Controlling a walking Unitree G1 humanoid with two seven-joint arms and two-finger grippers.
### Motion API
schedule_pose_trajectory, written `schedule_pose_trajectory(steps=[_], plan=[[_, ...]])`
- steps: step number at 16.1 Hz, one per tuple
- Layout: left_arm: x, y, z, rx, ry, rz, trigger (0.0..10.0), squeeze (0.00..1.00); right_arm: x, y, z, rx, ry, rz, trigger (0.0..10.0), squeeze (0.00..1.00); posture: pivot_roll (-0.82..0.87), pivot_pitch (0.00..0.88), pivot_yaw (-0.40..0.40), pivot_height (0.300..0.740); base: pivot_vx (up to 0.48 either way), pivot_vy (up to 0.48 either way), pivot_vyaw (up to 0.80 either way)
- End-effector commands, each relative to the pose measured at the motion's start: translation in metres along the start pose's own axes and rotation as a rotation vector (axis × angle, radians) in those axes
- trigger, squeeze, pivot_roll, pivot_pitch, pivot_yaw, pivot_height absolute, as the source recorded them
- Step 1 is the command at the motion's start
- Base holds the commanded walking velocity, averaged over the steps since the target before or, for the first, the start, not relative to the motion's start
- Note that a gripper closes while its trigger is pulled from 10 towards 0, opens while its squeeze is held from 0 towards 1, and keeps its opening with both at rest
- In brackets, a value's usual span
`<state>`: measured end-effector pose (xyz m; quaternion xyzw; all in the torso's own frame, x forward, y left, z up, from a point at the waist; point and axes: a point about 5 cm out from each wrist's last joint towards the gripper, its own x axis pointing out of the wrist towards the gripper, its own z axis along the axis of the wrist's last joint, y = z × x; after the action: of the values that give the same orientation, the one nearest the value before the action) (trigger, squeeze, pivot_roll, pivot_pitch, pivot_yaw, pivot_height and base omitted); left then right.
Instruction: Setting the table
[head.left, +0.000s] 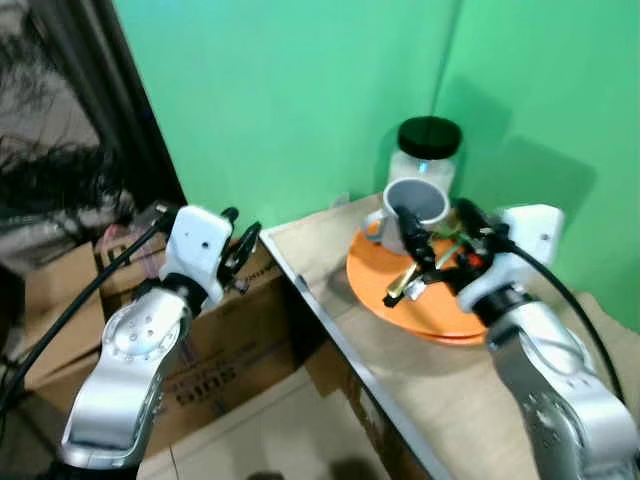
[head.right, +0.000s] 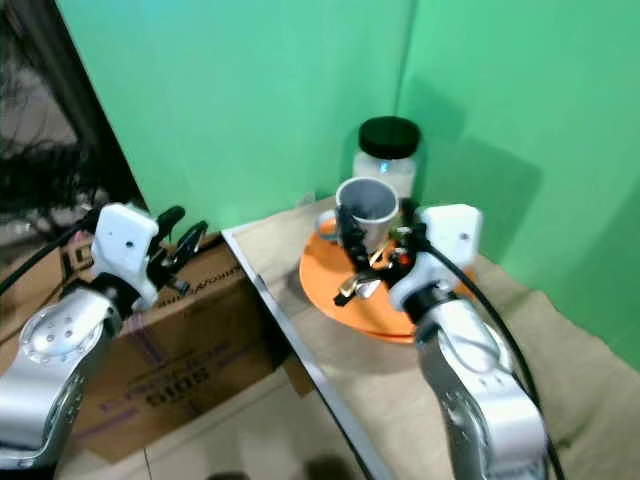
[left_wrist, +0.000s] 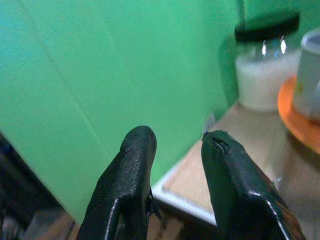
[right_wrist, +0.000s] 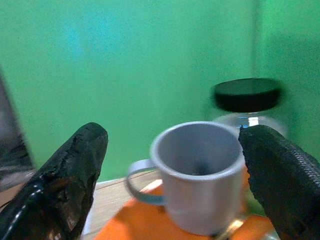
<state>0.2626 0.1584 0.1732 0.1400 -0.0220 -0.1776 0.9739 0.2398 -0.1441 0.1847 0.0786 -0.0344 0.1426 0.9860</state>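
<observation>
Progress looks early: a grey metal mug (head.left: 415, 207) sits on a round orange plate (head.left: 380, 280) on the beige worktop (head.left: 440, 380), framed untouched by the wide-open right end effector (head.left: 440, 245), while the empty left end effector (head.left: 240, 245), fingers slightly parted, hovers beside the worktop's edge.

2 silver arms, black cables, black-fingered hands.

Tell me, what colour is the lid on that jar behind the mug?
Black. The lid tops the glass jar, clearest in the right wrist view.
</observation>
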Motion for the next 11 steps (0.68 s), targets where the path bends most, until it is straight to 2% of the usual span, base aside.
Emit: schedule_pose_trajectory(steps=[1, 3, 4, 8, 10, 11], plan=[[-0.0003, 0.0074, -0.0032, 0.022, 0.017, 0.037, 10.0, 0.00, -0.0009, 0.0004, 0.0026, 0.005, -0.003, -0.012, 10.0, 0.00, 0.10, 0.000, 0.069, 0.740, 0.000, 0.480, 0.00], [0.0016, 0.0088, -0.0029, 0.025, 0.013, 0.040, 10.0, 0.00, -0.0028, -0.0003, 0.0028, 0.004, -0.004, -0.029, 10.0, 0.00, 0.10, 0.000, 0.071, 0.740, 0.000, 0.480, 0.00], [0.0030, 0.0099, -0.0026, 0.028, 0.010, 0.041, 10.0, 0.00, -0.0038, -0.0008, 0.0034, 0.003, -0.007, -0.042, 10.0, 0.00, 0.09, 0.000, 0.074, 0.740, 0.000, 0.476, -0.80], [0.0064, 0.0122, -0.0029, 0.016, 0.002, 0.063, 10.0, 0.00, -0.0084, -0.0037, 0.0049, 0.008, -0.007, -0.092, 10.0, 0.00, 0.09, 0.000, 0.073, 0.740, 0.000, 0.472, 0.00], [0.0073, 0.0147, -0.0026, 0.019, -0.003, 0.101, 10.0, 0.00, -0.0079, -0.0051, 0.0046, -0.027, 0.007, -0.096, 10.0, 0.00, 0.09, 0.000, 0.065, 0.740, 0.000, -0.186, -0.80], [0.0075, 0.0151, -0.0024, 0.028, -0.005, 0.108, 10.0, 0.00, -0.0070, -0.0059, 0.0044, -0.032, 0.010, -0.101, 10.0, 0.00, 0.09, 0.000, 0.059, 0.740, 0.000, -0.480, 0.00]])
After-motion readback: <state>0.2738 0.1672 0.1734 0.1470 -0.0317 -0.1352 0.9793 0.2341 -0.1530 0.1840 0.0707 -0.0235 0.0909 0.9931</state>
